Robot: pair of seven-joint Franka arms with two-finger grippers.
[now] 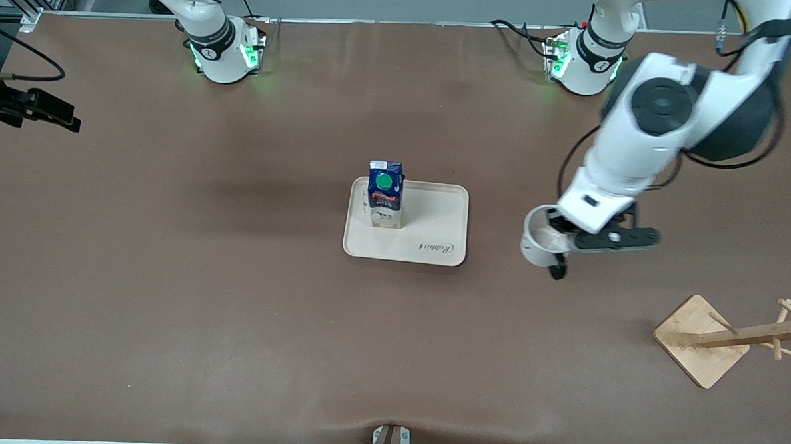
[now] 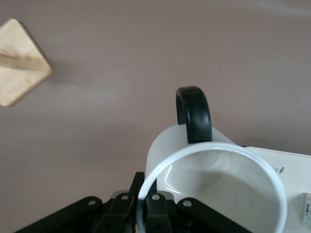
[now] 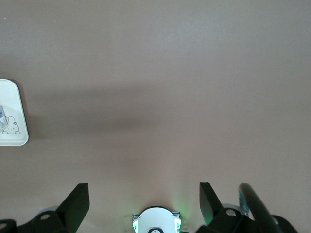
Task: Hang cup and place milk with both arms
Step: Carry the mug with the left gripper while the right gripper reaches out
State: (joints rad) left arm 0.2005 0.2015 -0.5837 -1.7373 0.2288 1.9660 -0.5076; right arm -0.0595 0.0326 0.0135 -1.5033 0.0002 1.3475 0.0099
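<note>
- Cup (image 1: 539, 240) status: the left gripper (image 1: 563, 243) has it pinched by the rim, one finger inside and one outside, carried up in the air over bare table between the tray (image 1: 435, 240) and the wooden cup rack (image 1: 724, 336). The left wrist view shows the black loop handle (image 2: 193, 112) sticking out away from the fingers, so it's free for hooking.
- Handling guess: looks like a hard, glossy ceramic-type mug, stiff, probably a bit slippery and chippable if it knocks a peg. A rim pinch is thin contact, so it could swivel in the grip; slow moves seem wise.
- Rack looks light with a small square base, and it's standing upright on the table, so a nudge from the cup might shove it.
- Milk carton (image 1: 385, 193) stands upright on the tray, at the corner toward the right arm's end, green cap (image 1: 385, 181) on top. Tall and narrow, likely light and a bit squishy, so tippy; best grabbed across the flat sides around mid-height.
- Right gripper (image 3: 144, 201) is spread wide, holding nothing, waiting over bare table well apart from the tray.
</note>
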